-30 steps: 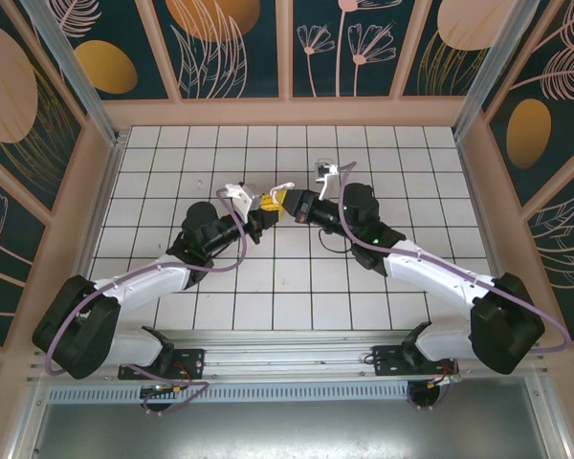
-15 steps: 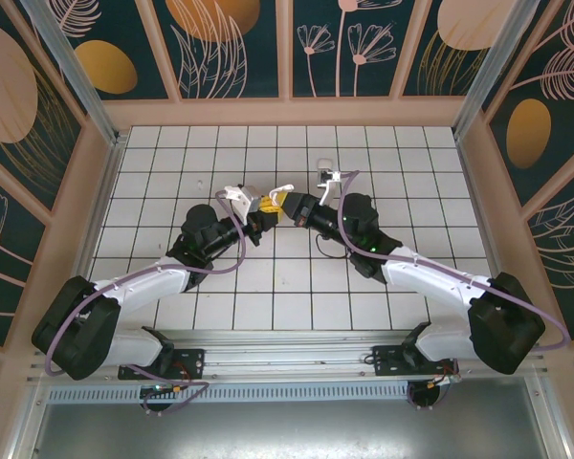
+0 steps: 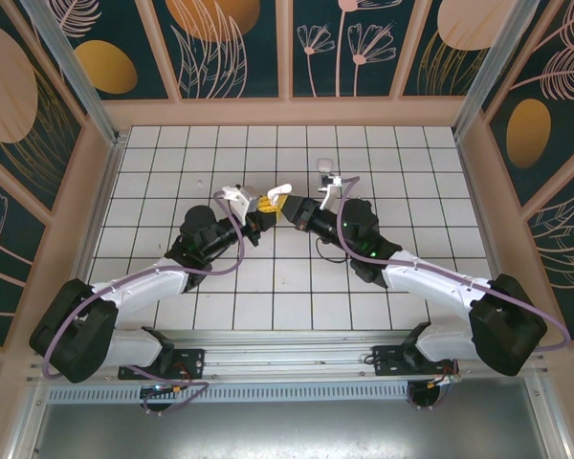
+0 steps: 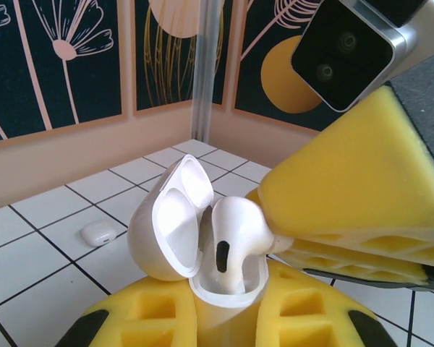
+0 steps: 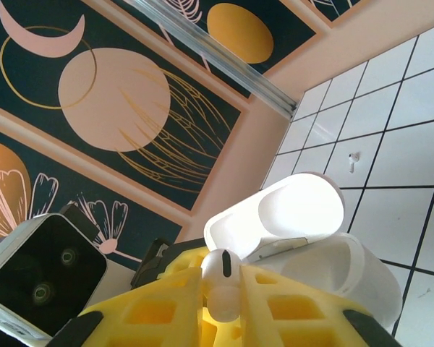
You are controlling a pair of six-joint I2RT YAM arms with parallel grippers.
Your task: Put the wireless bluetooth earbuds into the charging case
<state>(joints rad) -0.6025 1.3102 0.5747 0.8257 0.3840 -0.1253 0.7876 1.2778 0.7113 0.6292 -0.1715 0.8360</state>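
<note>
The charging case (image 4: pixel 230 295) stands upright with its lid (image 4: pixel 163 231) hinged open, and my left gripper (image 4: pixel 228 322) is shut on its body between yellow pads. One earbud (image 4: pixel 235 224) has its stem down in the case's near slot, with its head sticking out above the rim. My right gripper (image 5: pixel 228 307) is opening around that earbud's tip, right beside the open case (image 5: pixel 347 278). From above, both grippers (image 3: pixel 266 205) (image 3: pixel 287 207) meet mid-table at the case (image 3: pixel 277 189). A second white earbud (image 4: pixel 99 233) lies on a tile beyond.
White tiled floor (image 3: pixel 297 287) inside a wooden frame with dark flower panels (image 3: pixel 239 43). A tiny white bit (image 5: pixel 354 160) lies on a far tile. The right wrist camera (image 4: pixel 347 50) hangs close above the case. Open floor surrounds both arms.
The right arm has barely moved, keeping its gripper tight against the left one. The left arm has held still with the case.
</note>
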